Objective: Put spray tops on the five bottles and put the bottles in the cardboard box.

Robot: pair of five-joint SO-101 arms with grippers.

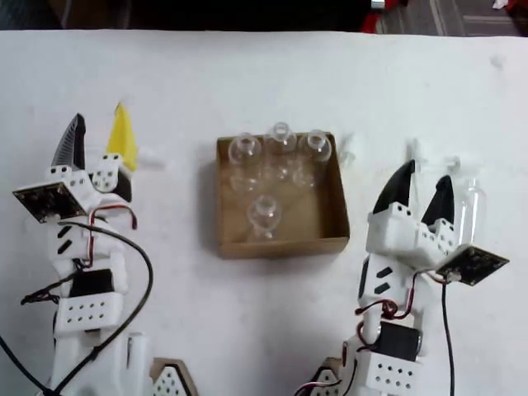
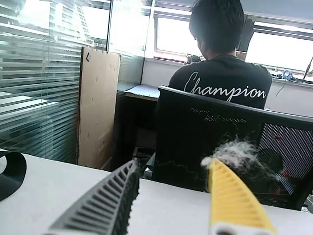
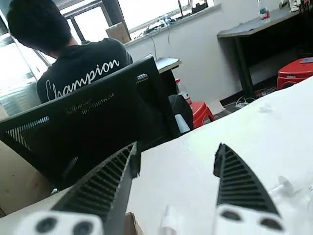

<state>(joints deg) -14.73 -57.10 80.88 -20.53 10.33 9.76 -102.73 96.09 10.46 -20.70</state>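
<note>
Four clear, round-bodied bottles [image 1: 266, 213] sit in the shallow brown cardboard box [image 1: 280, 246], necks apparently bare. A fifth bottle [image 1: 472, 202] lies on its side on the white table [image 1: 247, 330] just beside the right gripper [image 1: 427, 172]. A small white spray top [image 1: 151, 157] lies loose. Capping looks undone; one bottle left to box. Both grippers spread open and empty. The left gripper [image 1: 101, 115] has ribbed fingers, one black, one yellow.
</note>
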